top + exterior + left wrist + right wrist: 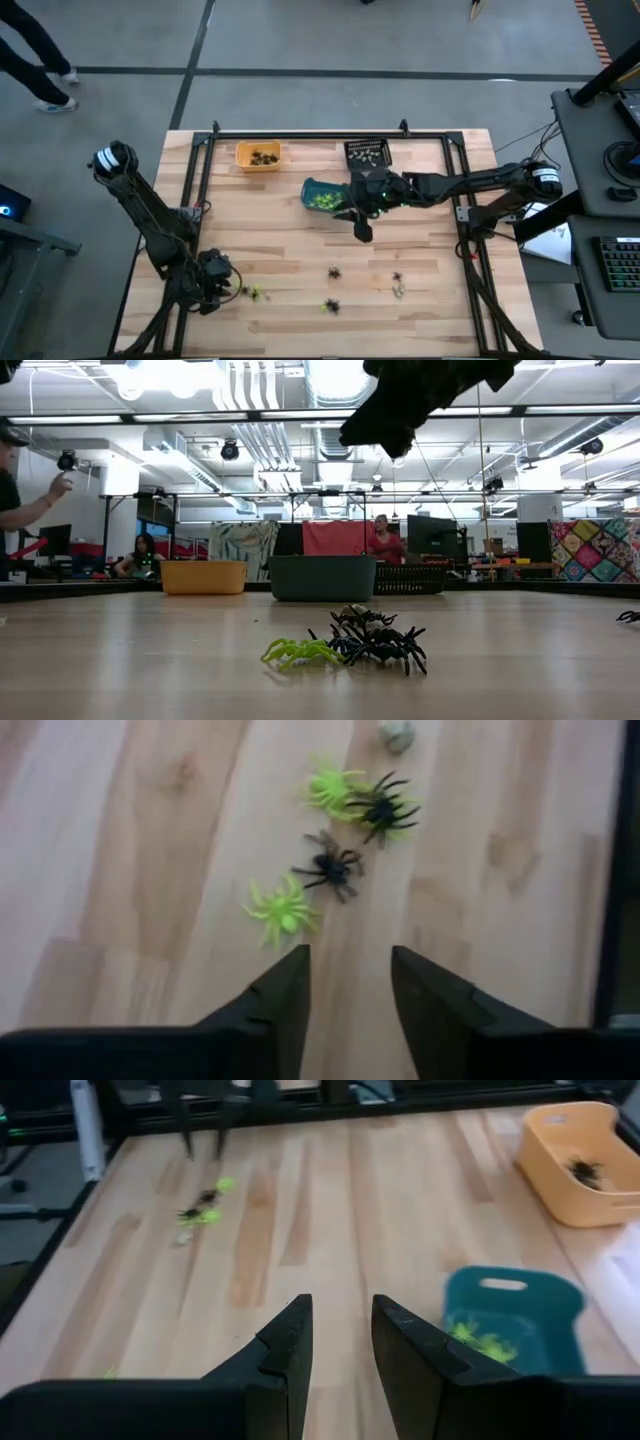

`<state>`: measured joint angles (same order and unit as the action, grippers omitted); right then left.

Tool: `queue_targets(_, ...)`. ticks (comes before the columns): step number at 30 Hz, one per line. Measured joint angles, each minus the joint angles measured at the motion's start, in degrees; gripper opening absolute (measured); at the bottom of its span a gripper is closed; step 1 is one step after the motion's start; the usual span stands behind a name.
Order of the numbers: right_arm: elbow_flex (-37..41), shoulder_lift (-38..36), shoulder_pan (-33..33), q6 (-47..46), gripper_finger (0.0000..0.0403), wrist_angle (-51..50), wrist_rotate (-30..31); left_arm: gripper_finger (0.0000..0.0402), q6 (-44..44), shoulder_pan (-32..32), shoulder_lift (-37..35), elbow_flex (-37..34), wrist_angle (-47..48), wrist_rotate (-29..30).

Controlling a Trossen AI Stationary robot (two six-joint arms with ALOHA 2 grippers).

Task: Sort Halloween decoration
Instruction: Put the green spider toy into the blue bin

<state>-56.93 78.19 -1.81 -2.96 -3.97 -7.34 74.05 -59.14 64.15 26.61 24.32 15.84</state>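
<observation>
Picking step: left gripper [349,982], fingers apart and empty, faces a lime spider [282,912] just ahead; next, descend and close

Three bins at the back of the counter [300,250], spiders scattered in front.

Left bin [257,156] and right bin [366,152] flank the middle bin [322,196], which sits nearer the centre; a spider cluster [252,293] lies front-left beside the left gripper [222,288], other spiders [333,272] front-centre.
</observation>
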Motion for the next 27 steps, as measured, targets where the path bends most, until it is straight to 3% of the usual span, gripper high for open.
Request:
queue_targets(5,-0.02,0.0,3.19,0.0,0.0095,-0.02,3.66,0.0171,-3.53,-0.01,2.75,0.0,0.21,0.31)
queue_targets(11,0.0,0.0,5.44,-0.6,0.0095,-0.02,6.45,0.0182,-4.76,-0.01,6.54,0.0,0.75,3.14)
queue_targets(21,-0.02,0.55,7.81,-1.2,0.0095,0.01,8.02,0.0155,-6.02,-0.08,10.91,0.15,0.63,4.08)
queue_targets(27,0.04,1.59,8.25,-2.64,0.0095,0.01,9.01,0.0119,-7.09,-0.08,11.15,0.09,0.75,4.62)
